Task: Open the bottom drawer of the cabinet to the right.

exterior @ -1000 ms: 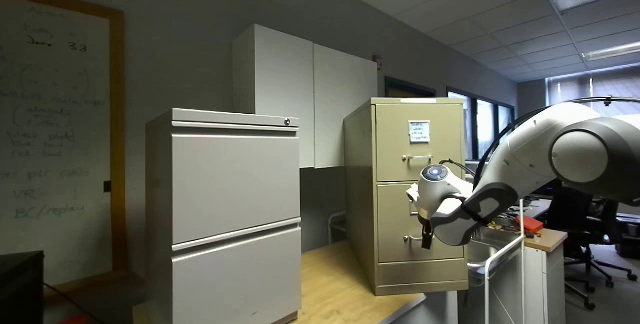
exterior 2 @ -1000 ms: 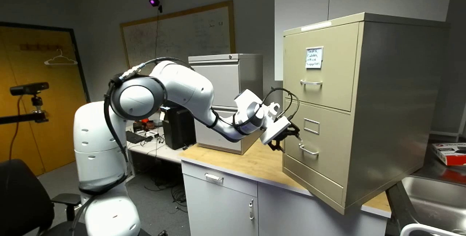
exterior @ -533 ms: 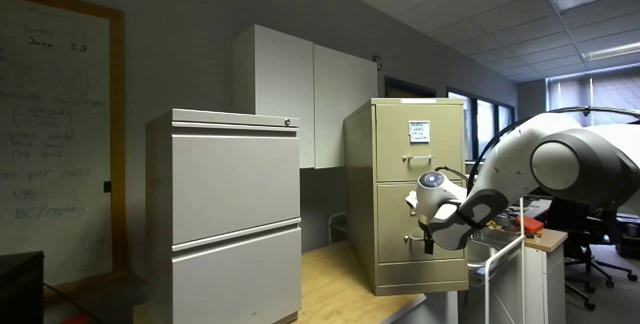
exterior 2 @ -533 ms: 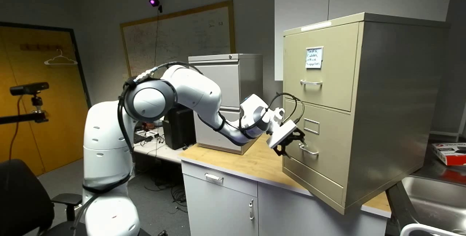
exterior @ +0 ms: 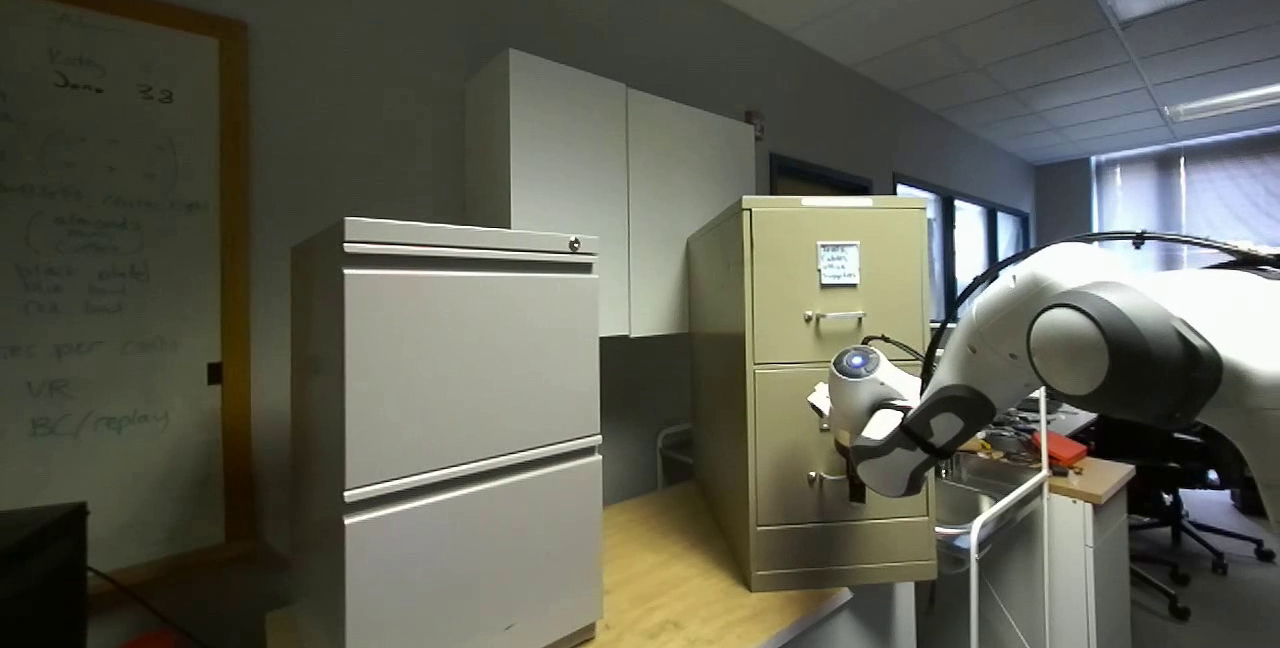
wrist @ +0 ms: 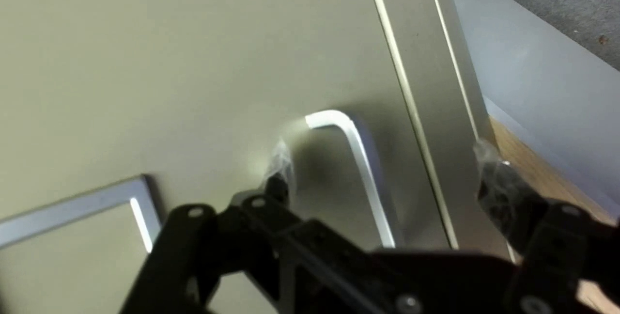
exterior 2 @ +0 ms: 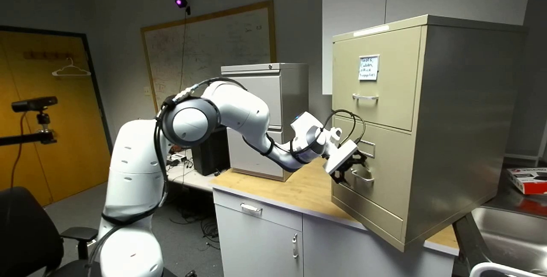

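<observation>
The tan cabinet [exterior: 720, 398] stands at the right in an exterior view, and its side [exterior 2: 466, 119] is large in an exterior view. Its bottom drawer [exterior: 785, 428] is shut; it also shows in an exterior view [exterior 2: 391, 174] and fills much of the wrist view [wrist: 218, 62]. The drawer's silver handle [wrist: 362, 164] lies between my fingers in the wrist view; it is partly hidden behind the gripper body. My gripper [wrist: 382, 151] is open, one finger on each side of the handle. In an exterior view the gripper [exterior 2: 357, 175] is tilted down close to the handle [exterior 2: 367, 178].
A grey two-drawer cabinet [exterior: 470, 378] stands beside the tan one on the wooden counter [exterior 2: 290, 187]. White wall cupboards [exterior: 690, 198] hang behind. A sink [exterior 2: 508, 234] and a red-white box [exterior 2: 530, 178] are beside the tan cabinet. A white rail [exterior: 975, 558] stands near it.
The arm has reached forward and a little down, bringing the open gripper closer to the bottom drawer's handle. The cabinet and its drawers have not moved.
</observation>
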Tool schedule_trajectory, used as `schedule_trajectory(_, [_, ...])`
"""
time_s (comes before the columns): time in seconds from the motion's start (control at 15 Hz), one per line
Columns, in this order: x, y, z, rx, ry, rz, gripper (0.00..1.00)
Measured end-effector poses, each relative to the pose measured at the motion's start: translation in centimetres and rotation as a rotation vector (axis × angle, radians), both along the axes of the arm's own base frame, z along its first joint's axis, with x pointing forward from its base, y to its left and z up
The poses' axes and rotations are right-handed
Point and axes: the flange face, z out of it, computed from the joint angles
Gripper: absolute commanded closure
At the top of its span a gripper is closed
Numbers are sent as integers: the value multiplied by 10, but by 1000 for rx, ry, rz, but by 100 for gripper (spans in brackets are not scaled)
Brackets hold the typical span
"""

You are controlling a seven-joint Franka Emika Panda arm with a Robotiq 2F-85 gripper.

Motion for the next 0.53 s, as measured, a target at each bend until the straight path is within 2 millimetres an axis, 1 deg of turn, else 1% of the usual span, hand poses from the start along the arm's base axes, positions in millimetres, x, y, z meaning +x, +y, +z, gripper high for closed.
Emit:
schedule_trajectory(0.27, [12,4,-9,12,20,7,0])
schedule_trajectory(0.53, [22,8,-26,48,59,-1,0])
